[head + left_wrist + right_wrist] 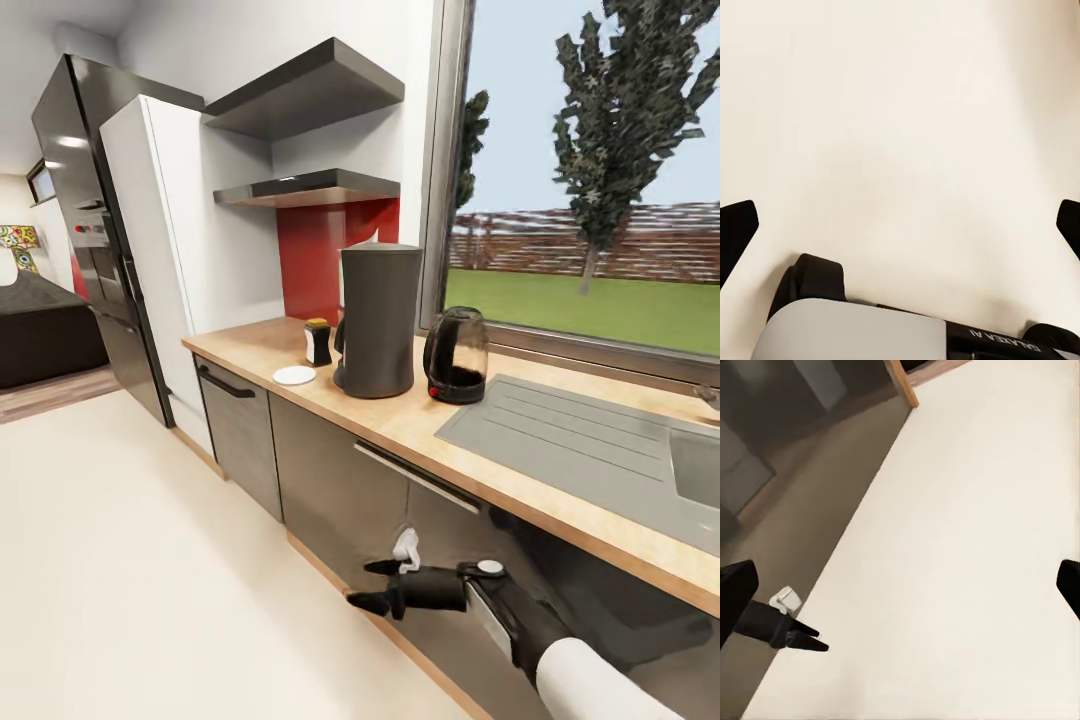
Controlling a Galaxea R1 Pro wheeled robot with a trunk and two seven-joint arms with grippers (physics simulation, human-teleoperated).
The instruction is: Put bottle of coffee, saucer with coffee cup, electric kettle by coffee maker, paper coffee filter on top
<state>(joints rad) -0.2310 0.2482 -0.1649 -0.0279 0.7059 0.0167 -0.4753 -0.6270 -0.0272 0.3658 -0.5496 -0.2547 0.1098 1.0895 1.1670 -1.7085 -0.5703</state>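
Closest to the head camera, a black-and-white arm rises from the bottom edge, its shoulder end cut off, and ends in the left gripper (360, 585) held low in front of the grey cabinet fronts (330, 480), above the pale floor (150, 560). Its two black fingers stand apart with nothing between them. A small white piece (405, 545) sits on top of it, perhaps a camera housing, too small to identify. The left wrist view agrees: only the dark fingertips (736, 229) show, at opposite edges. In the right wrist view the right gripper (900, 585) is likewise spread wide over the floor, its fingers mostly cut off at the sides. On the kitchen countertop (420, 425) the coffee maker (378, 320) stands with its back to the camera, so its carafe and switch are hidden. A pale tip (375, 238) pokes above its lid and may be the paper coffee filter. The bottle of coffee (318, 342) stands just beside it on the fridge side, with the saucer (294, 375) lying flat near the counter's front edge. The electric kettle (457, 355) stands just beside the machine on the window side. The steel sink (600, 440) runs out of frame. The kitchen shelf (310, 187) is seen from below, so its top is hidden.
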